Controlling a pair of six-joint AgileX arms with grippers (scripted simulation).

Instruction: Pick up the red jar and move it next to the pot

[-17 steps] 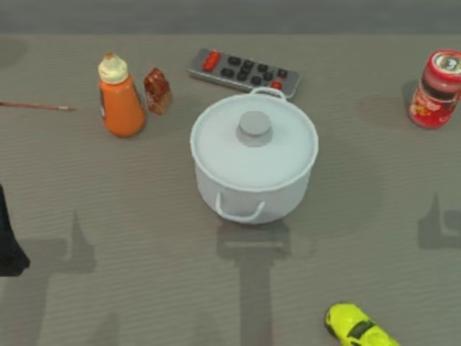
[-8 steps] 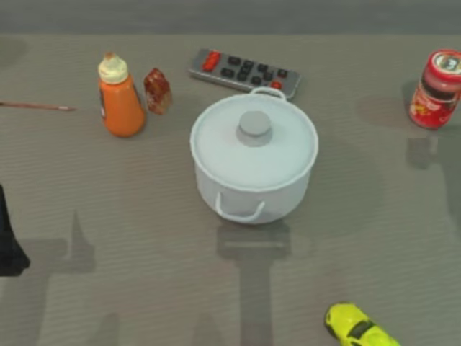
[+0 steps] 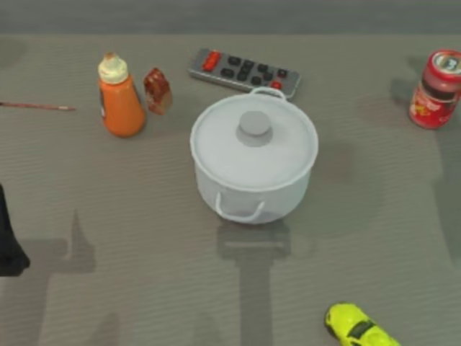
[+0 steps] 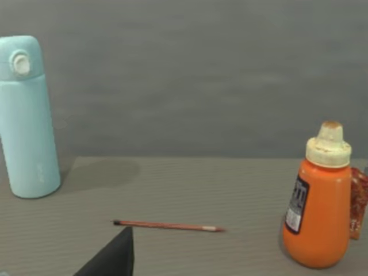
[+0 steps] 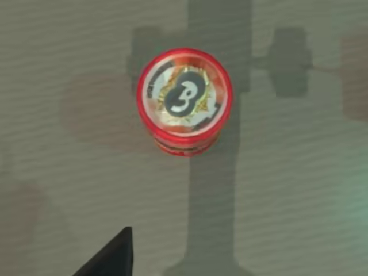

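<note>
Grey-brown ribbed tabletop (image 3: 130,216) fills the top view, dark wall strip along the upper edge. Small red cylindrical jar with red lid and red-white printed label (image 3: 434,89) stands upright at the upper right of the frame, well apart from the large white-grey round pot with lid, flat grey knob and thin loop handles (image 3: 253,160), which sits at centre. Free tabletop lies on the pot's right side, so a spot next to it looks reachable.

Right wrist view looks straight down on the red jar (image 5: 184,100), lid face with a printed "3" showing; only a dark tip of the right gripper (image 5: 109,256) pokes in at the lower edge, not touching the jar. Cannot tell how far open it is. Judgement: right arm is lining up above the jar for a top-down pick, nothing held yet.

Left gripper (image 4: 112,259) shows only as a dark corner, parked at the left edge in the top view; opening cannot tell.

Clutter, none in the way:
- orange squeeze bottle with cream cap (image 3: 119,97), upper left
- small dark-red packet (image 3: 157,91) just beside it
- grey remote control with red button (image 3: 243,72) behind the pot
- thin red pencil (image 4: 168,225)
- pale blue flask (image 4: 26,118)
- yellow toy car (image 3: 358,328), lower right
</note>
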